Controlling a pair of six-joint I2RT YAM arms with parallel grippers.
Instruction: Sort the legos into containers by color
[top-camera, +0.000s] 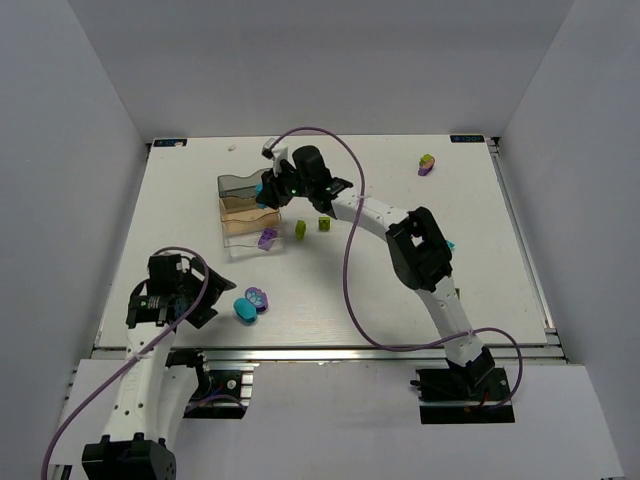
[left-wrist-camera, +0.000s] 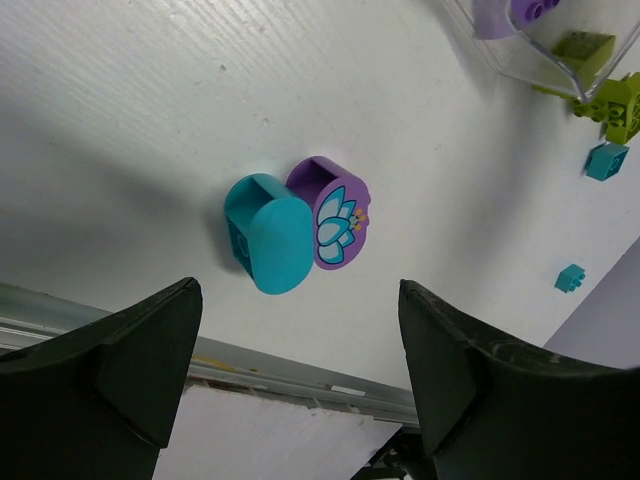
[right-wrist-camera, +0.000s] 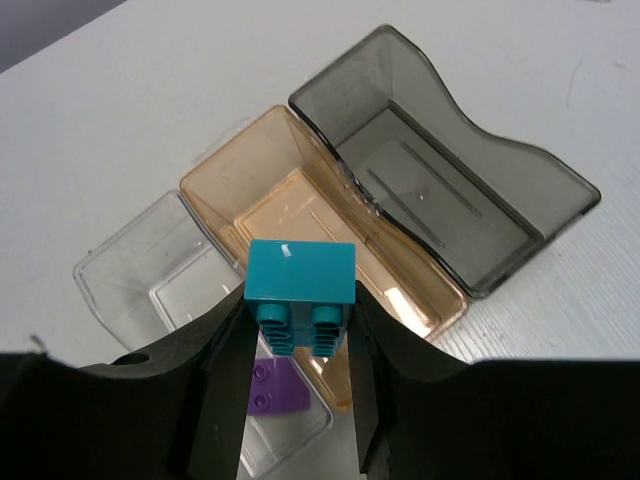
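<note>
Cyan brick (right-wrist-camera: 300, 275) is sitting clamped between the fingers (right-wrist-camera: 228, 380) of the right gripper (right-wrist-camera: 299, 320), hanging over the tan bin (right-wrist-camera: 265, 190) at mid-frame. The smoky grey bin (right-wrist-camera: 440, 190) is lying at upper right, and the clear bin (right-wrist-camera: 140, 270) at lower left is holding a purple brick (right-wrist-camera: 275, 390). Placing is the step in hand; next it is calling for a release into a bin without purple. Left gripper (left-wrist-camera: 300, 300) is hovering wide-fingered over a rounded cyan piece (left-wrist-camera: 268, 232) and a rounded purple piece (left-wrist-camera: 338, 210) on the table (left-wrist-camera: 150, 120).

Ref = containers (top-camera: 248, 210). You're seeing a bin lego (top-camera: 267, 239) lying in their nearest bin, a loose lego (top-camera: 300, 229) & a second lego (top-camera: 324, 224) sitting just R of them, a touching pair (top-camera: 250, 304) lying well in front, stacked legos (top-camera: 426, 165) sitting far R-behind, and a gripped lego (right-wrist-camera: 300, 272) hanging over them.
</note>
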